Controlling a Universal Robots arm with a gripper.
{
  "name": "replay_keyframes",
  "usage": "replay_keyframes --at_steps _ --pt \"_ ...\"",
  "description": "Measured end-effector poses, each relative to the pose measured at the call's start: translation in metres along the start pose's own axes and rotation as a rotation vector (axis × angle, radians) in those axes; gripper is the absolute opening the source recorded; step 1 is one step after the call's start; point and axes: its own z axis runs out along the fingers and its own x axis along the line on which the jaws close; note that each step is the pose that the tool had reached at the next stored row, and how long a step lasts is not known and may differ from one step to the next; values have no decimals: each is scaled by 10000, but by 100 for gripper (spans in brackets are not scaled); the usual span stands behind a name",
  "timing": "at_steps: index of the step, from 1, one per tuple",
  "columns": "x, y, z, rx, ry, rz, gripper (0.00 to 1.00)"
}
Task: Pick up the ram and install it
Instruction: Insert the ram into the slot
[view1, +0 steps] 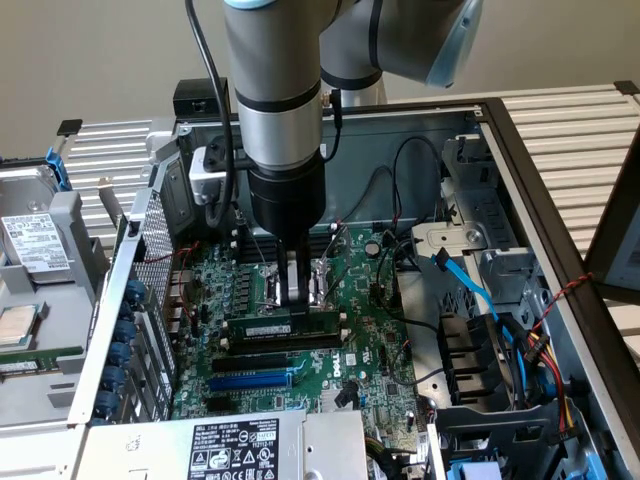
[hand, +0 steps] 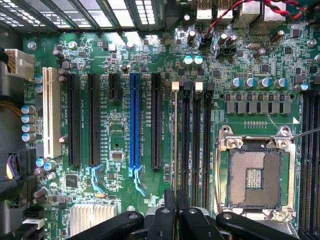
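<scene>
The claw (view1: 297, 293) is closed on the ram (view1: 262, 326), pinching its top edge. It holds the ram upright and lengthwise along the black slots (view1: 280, 344) in the middle of the board (view1: 375, 350), probably so it lines up to seat.

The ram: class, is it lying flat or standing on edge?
Standing on edge. The ram shows its labelled side to the exterior view, with the pincer shut on its top edge. Fully seated: cannot tell.

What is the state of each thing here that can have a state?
gripper: shut on the ram
ram: upright on edge along a black slot
CPU socket: empty, pins bare
blue slot: empty
computer case: side open
</scene>
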Motion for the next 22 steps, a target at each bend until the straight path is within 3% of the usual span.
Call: replay_keyframes --at_steps 6,22 --pt "3 0 2 -7 -128 46 13" --pt "8 1 37 -10 -129 80 13"
